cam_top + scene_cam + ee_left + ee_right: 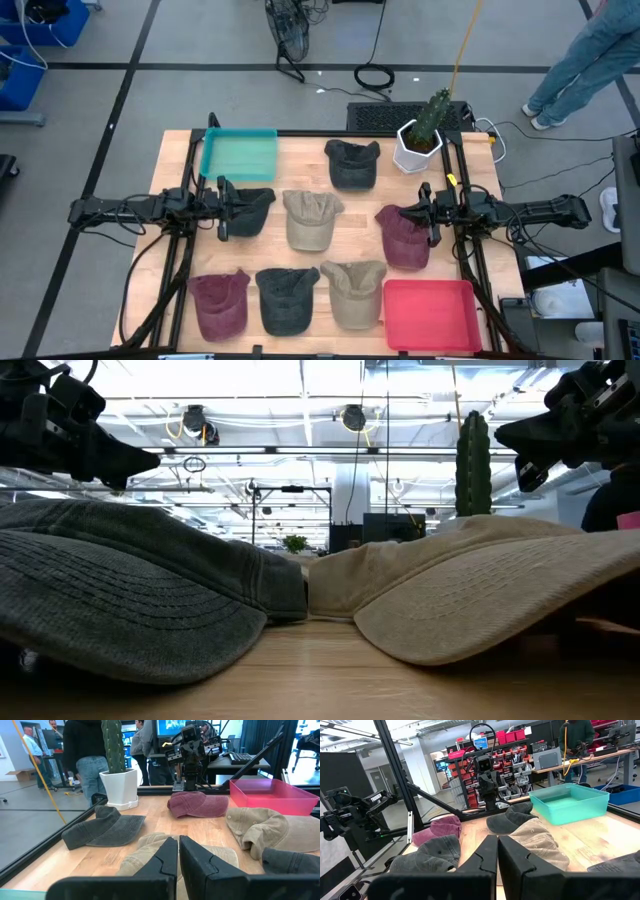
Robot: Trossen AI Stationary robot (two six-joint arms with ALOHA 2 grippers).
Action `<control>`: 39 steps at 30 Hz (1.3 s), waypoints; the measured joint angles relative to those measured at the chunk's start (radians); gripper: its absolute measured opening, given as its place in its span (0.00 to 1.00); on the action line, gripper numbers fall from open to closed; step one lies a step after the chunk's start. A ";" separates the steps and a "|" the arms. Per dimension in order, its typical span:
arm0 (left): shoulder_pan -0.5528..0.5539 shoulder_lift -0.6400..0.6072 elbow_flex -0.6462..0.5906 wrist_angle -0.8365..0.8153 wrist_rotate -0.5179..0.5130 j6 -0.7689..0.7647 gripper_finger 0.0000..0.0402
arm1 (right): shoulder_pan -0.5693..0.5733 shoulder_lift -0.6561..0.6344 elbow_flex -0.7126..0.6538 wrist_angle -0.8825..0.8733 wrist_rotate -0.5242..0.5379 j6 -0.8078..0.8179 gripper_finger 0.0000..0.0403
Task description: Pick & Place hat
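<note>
Seven washed-cotton caps are laid out flat on the table, none stacked. At the far side a dark grey cap (352, 163) is placed by itself. In the middle row a dark grey cap (250, 210), a tan cap (311, 219) and a maroon cap (404, 238) are lined up. Along the near edge a maroon cap (220, 304), a charcoal cap (285, 298) and a tan cap (352, 292) are set just beside each other.

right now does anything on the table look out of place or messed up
Nothing stands out. The caps lie in loose rows, none spilled off the table. The teal bin and red bin hold nothing visible, the cactus pot stands upright, and both hands are shut above caps.
</note>
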 joint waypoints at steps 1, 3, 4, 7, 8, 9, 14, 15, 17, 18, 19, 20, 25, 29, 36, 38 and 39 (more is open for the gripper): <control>0.000 0.000 0.000 0.000 0.000 0.000 0.06 | 0.000 0.000 0.000 0.000 0.000 0.000 0.01; 0.000 0.000 0.000 0.000 0.000 0.000 0.06 | 0.000 0.000 0.000 0.000 0.000 0.000 0.01; 0.000 0.000 0.000 0.000 0.000 0.000 0.06 | 0.000 0.000 0.000 0.000 0.000 0.000 0.01; 0.000 0.000 0.000 0.000 0.000 0.000 0.06 | 0.000 0.000 0.000 0.000 0.000 0.000 0.01; 0.000 0.000 0.000 0.000 0.000 0.000 0.06 | 0.000 0.000 0.000 0.000 0.000 0.000 0.01; 0.000 0.000 0.000 0.000 0.000 0.000 0.06 | 0.000 0.000 0.000 0.000 0.000 0.000 0.01; 0.000 0.000 0.000 0.000 0.000 0.000 0.06 | 0.000 0.000 0.000 0.000 0.000 0.000 0.01; 0.000 0.000 0.000 0.000 0.000 0.000 0.06 | 0.000 0.000 0.000 0.000 0.000 0.000 0.01; 0.000 0.000 0.000 0.000 0.000 0.000 0.06 | 0.000 0.000 0.000 0.000 0.000 0.000 0.01; 0.000 0.000 0.000 0.000 0.000 0.000 0.06 | 0.000 0.000 0.000 0.000 0.000 0.000 0.01; 0.000 0.000 0.000 0.000 0.000 0.000 0.06 | 0.000 0.000 0.000 0.000 0.000 0.000 0.01; 0.000 0.000 0.000 0.000 0.000 0.000 0.06 | 0.000 0.000 0.000 0.001 0.000 0.000 0.01; 0.000 0.000 0.000 0.000 0.000 0.000 0.06 | 0.000 0.000 0.000 0.051 0.000 -0.064 0.01; 0.000 0.000 0.000 0.000 0.000 0.000 0.06 | 0.000 0.000 0.000 0.057 0.000 -0.139 0.01; 0.000 0.000 0.000 0.000 0.000 0.000 0.06 | 0.000 0.000 0.000 0.059 0.001 -0.143 0.01; 0.000 0.000 0.000 0.000 0.000 0.000 0.06 | 0.000 0.000 0.000 0.084 0.002 -0.182 0.01; 0.000 0.000 0.000 0.000 0.000 0.000 0.06 | 0.000 0.000 0.000 0.101 0.002 -0.202 0.01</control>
